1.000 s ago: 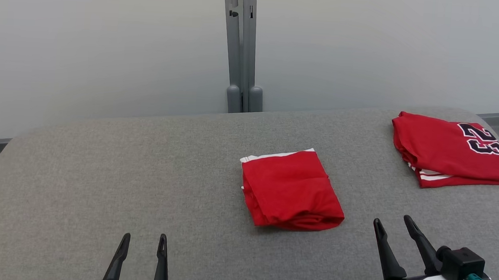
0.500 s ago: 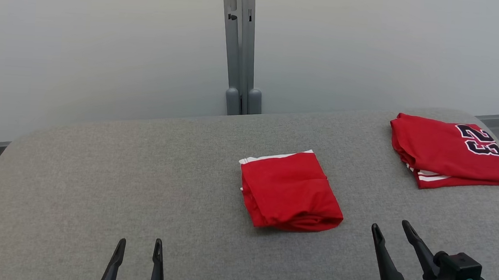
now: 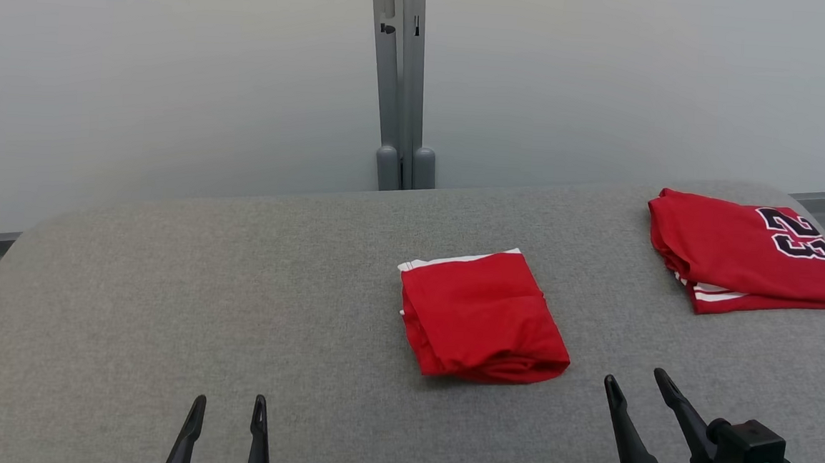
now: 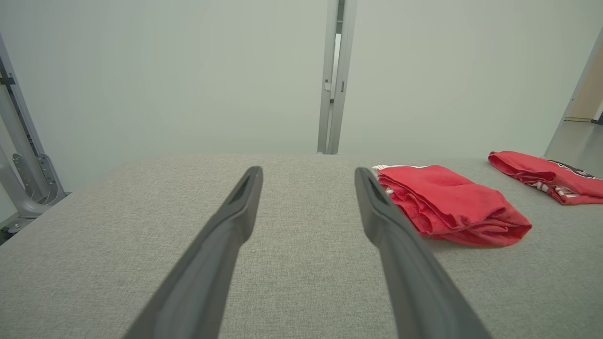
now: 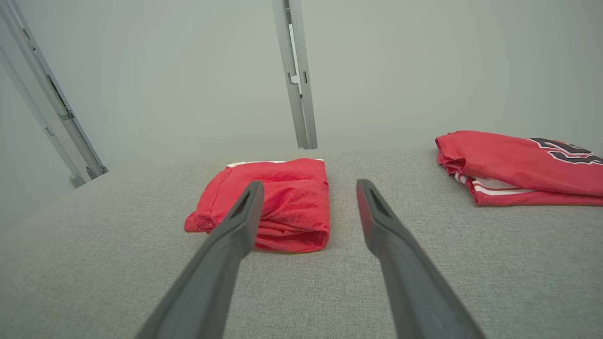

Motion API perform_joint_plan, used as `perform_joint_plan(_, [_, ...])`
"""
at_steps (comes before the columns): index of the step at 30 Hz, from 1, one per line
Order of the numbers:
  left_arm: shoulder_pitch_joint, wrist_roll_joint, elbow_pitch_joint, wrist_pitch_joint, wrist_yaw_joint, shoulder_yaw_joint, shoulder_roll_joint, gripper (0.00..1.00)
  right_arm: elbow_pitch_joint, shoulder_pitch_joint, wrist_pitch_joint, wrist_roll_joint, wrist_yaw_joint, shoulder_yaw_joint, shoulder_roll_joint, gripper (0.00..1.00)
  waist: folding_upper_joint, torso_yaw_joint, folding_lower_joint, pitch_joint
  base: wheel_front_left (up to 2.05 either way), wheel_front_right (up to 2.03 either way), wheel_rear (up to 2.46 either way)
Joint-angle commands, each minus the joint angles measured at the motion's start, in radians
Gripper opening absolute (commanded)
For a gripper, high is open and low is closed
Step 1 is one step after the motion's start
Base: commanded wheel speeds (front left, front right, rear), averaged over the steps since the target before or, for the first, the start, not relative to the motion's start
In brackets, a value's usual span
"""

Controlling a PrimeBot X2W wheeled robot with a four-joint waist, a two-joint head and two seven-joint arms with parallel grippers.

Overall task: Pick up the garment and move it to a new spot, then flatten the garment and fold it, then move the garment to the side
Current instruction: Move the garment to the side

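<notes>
Folded red garment (image 3: 482,314), frame centre on grey table (image 3: 164,302): judged soft, light, apt to unfold, best pinched through all layers at the thick lower fold; left claw (image 3: 229,398), lower left, and right claw (image 3: 636,375), lower right, both spread, empty.

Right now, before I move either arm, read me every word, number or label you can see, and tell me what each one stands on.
"23": dark digits outlined in white on the red jersey at the far right of the grey table. They are seen at an angle, so the second digit is less certain.
The folded red garment in the middle has white trim and no visible text.
No other writing can be read.
</notes>
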State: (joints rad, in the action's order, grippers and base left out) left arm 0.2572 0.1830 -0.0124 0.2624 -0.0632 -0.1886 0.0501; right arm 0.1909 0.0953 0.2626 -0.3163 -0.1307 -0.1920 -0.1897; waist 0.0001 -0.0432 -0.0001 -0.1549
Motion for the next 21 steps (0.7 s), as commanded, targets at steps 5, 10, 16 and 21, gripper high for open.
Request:
perform_joint_plan(5, [0.014, -0.008, -0.004, 0.003, 0.000, 0.009, 0.001, 1.00, 0.005, -0.004, 0.002, 0.000, 0.000, 0.001, 0.005, 1.00, -0.0001, 0.005, 0.0001, 0.000, 0.00, 0.00, 0.00])
perform_joint_plan(10, [0.016, -0.010, -0.005, 0.003, -0.001, 0.010, 0.001, 1.00, 0.008, -0.007, 0.002, 0.004, 0.000, 0.003, 0.008, 1.00, -0.0001, 0.005, 0.0001, -0.001, 0.00, 0.00, 0.00])
perform_joint_plan(16, [0.013, -0.016, -0.003, 0.003, 0.000, 0.009, 0.001, 1.00, 0.012, -0.006, 0.002, 0.007, 0.000, 0.003, 0.011, 1.00, -0.0001, 0.005, 0.0001, -0.003, 0.00, 0.00, 0.00])
perform_joint_plan(21, [0.015, -0.019, 0.000, 0.003, -0.002, 0.008, 0.001, 1.00, 0.006, -0.005, 0.002, 0.003, 0.000, 0.003, 0.015, 1.00, -0.0001, 0.006, 0.0001, -0.001, 0.00, 0.00, 0.00])
